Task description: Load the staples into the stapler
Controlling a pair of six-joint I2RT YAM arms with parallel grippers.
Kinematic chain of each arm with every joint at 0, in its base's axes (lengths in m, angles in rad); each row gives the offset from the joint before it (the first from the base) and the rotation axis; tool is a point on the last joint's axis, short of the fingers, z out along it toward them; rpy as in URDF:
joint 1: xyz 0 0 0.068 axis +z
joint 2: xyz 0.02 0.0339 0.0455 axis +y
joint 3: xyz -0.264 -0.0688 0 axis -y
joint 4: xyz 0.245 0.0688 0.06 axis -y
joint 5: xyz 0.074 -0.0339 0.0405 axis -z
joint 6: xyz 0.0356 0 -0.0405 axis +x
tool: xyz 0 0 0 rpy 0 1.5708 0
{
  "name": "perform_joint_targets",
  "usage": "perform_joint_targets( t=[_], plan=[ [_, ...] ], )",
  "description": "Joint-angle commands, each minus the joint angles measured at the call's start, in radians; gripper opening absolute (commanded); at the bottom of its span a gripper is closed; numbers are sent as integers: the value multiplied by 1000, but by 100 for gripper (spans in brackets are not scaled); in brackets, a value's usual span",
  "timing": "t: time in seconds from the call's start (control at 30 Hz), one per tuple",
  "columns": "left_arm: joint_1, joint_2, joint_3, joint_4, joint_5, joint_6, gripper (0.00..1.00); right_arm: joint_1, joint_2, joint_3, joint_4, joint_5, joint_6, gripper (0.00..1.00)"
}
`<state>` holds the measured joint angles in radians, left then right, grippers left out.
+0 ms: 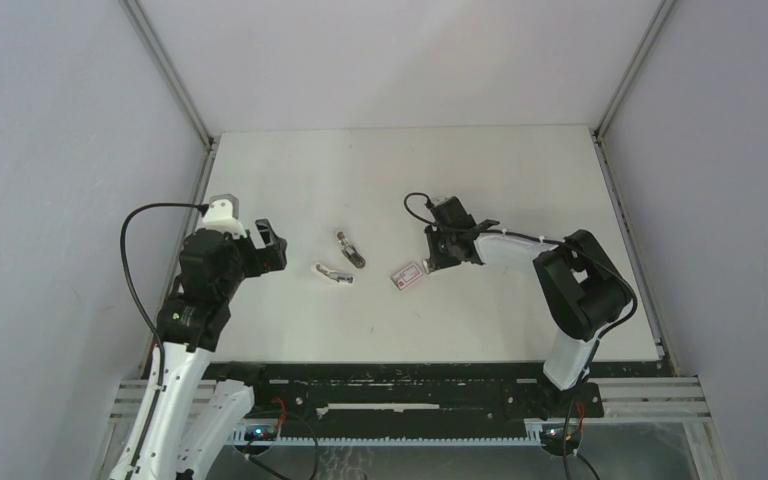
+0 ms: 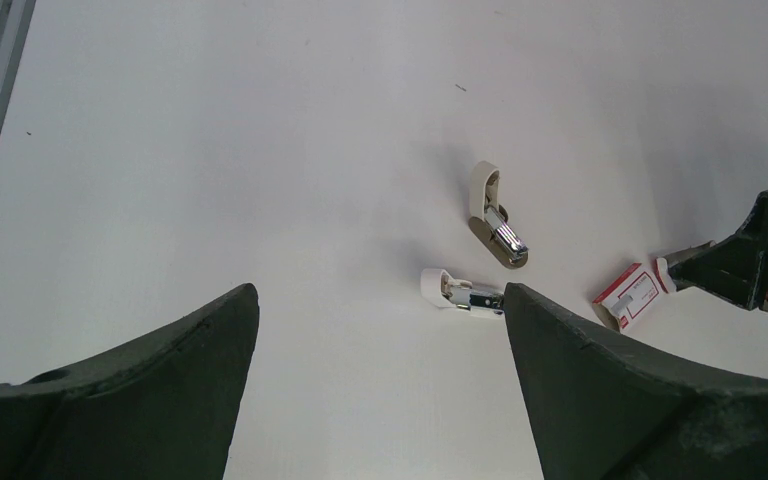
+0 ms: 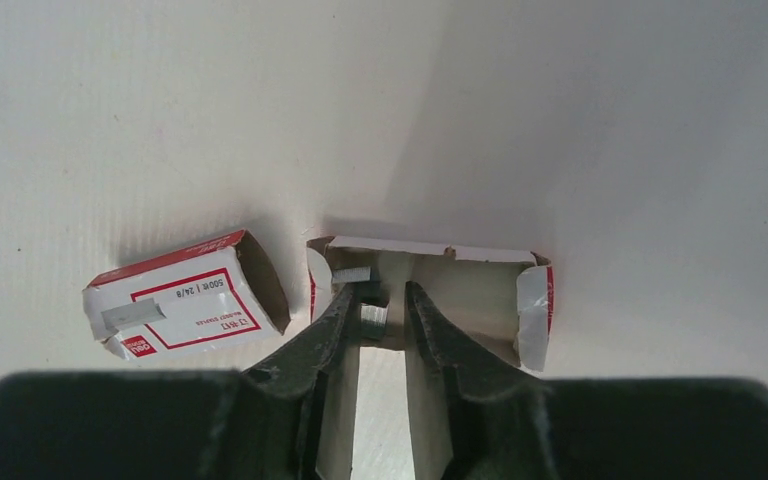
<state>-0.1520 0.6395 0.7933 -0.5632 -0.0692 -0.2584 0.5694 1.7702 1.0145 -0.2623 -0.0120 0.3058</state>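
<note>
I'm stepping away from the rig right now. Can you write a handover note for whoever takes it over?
Left gripper: open, empty, hovering short of the stapler pieces.
Right gripper: jaws narrow around a staple strip inside the inner tray; grip not confirmed.
Box sleeve lies beside the tray. White stapler piece and brown stapler piece lie apart, between the arms.
Done: tray is out of the sleeve.
Left: lift the strip, load it into the stapler.
</note>
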Motion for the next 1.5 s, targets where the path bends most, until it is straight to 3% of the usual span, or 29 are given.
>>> perform_joint_targets(
  t=[0.0,0.23,0.5,0.8,1.03,1.47],
  plan=[
    [7,-12,28,33,-10,11,95,13,17,24,-13,39,7,17],
    [8,-21,27,33,-18,12,96,17,-5,22,-34,74,34,0],
    [8,-25,25,34,-20,12,96,6,-111,22,-59,138,31,0],
    [9,-29,20,45,18,15,95,-5,-160,20,-64,88,-4,0],
    [8,-30,17,44,22,11,95,22,-114,19,-57,63,-10,18],
    [8,-25,17,43,19,10,95,44,-52,21,-41,77,2,20]
  ],
)
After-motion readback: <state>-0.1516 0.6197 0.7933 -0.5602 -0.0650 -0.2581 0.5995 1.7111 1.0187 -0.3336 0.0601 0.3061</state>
